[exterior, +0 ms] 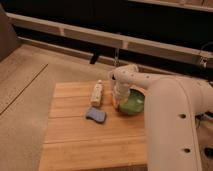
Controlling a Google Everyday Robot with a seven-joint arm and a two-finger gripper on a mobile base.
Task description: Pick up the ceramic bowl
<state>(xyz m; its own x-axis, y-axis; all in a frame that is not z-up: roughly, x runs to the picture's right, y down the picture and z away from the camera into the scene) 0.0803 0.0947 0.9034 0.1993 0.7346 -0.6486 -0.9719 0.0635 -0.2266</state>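
Note:
The ceramic bowl (132,103) is a glossy green round bowl on the right side of the wooden table (80,140). My white arm reaches in from the lower right and bends down over it. My gripper (119,100) is at the bowl's left rim, reaching into or onto the bowl. The arm hides the bowl's right part.
A small pale bottle (96,93) lies left of the bowl. A flat blue sponge (95,115) lies in front of the bottle. Behind the table runs a low ledge and a dark wall. The floor is to the left.

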